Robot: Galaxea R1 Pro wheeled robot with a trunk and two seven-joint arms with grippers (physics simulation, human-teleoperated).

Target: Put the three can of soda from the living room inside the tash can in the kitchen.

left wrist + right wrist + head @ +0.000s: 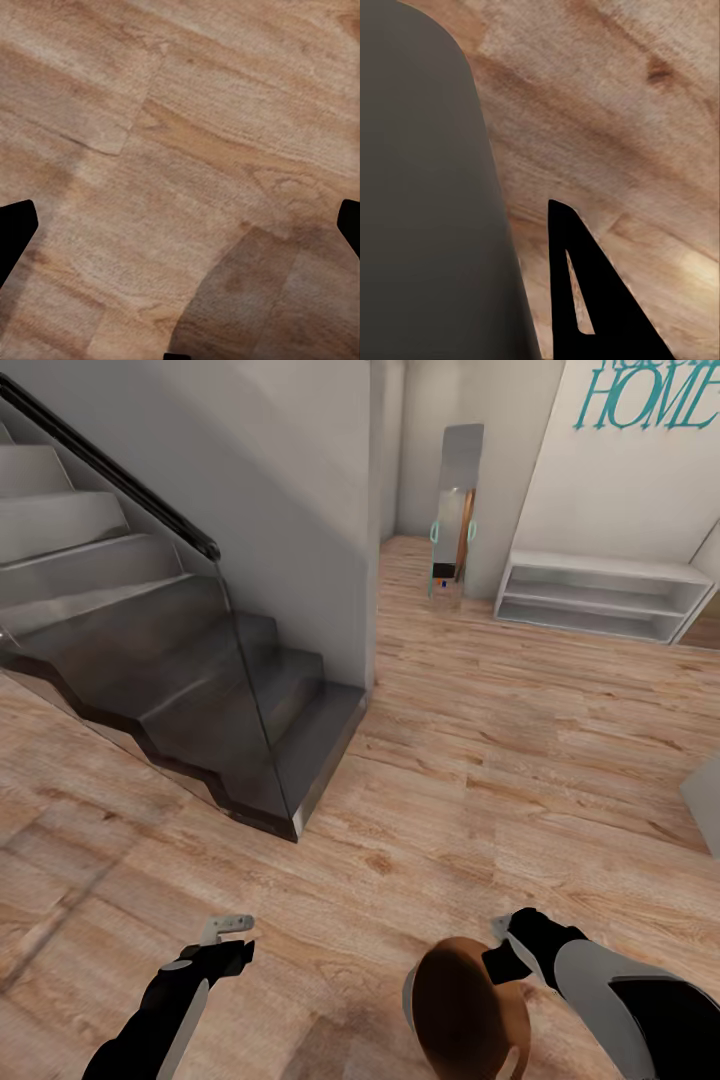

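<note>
The trash can (462, 1010) hangs low in front of me in the head view, grey outside with a glossy brown inside. My right gripper (505, 952) is shut on its rim. In the right wrist view the bin's grey wall (427, 210) lies beside one black finger (585, 285), and the other finger is hidden. My left gripper (228, 928) hangs open over the wood floor with nothing in it; its fingertips (15, 225) stand far apart in the left wrist view. The soda cans are out of view.
A dark staircase with a glass balustrade (200, 660) rises at the left. A passage runs ahead past a tall mirror (457, 500). A low white shelf (600, 595) stands against the far right wall. A grey object (705, 800) juts in at the right edge.
</note>
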